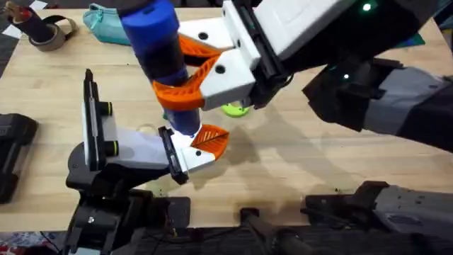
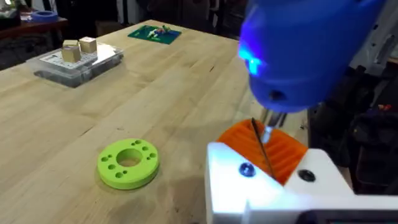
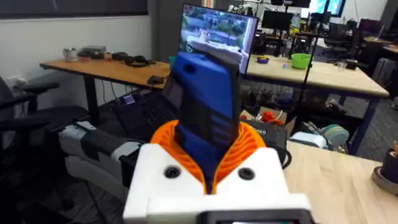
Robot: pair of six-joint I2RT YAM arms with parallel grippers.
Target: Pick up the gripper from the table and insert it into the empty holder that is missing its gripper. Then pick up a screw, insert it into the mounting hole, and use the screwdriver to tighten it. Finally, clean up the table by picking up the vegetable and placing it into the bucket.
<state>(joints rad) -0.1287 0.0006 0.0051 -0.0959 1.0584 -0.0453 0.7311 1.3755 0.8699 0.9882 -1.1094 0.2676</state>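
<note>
One right hand (image 1: 185, 74) grasps the screwdriver (image 1: 161, 49), seemingly upright, tip down.

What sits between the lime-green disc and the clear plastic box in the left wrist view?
Nothing: between the lime-green disc and the clear plastic box the left wrist view shows bare wooden table.

The right gripper hides most of the lime-green disc (image 1: 236, 109) overhead.
</note>
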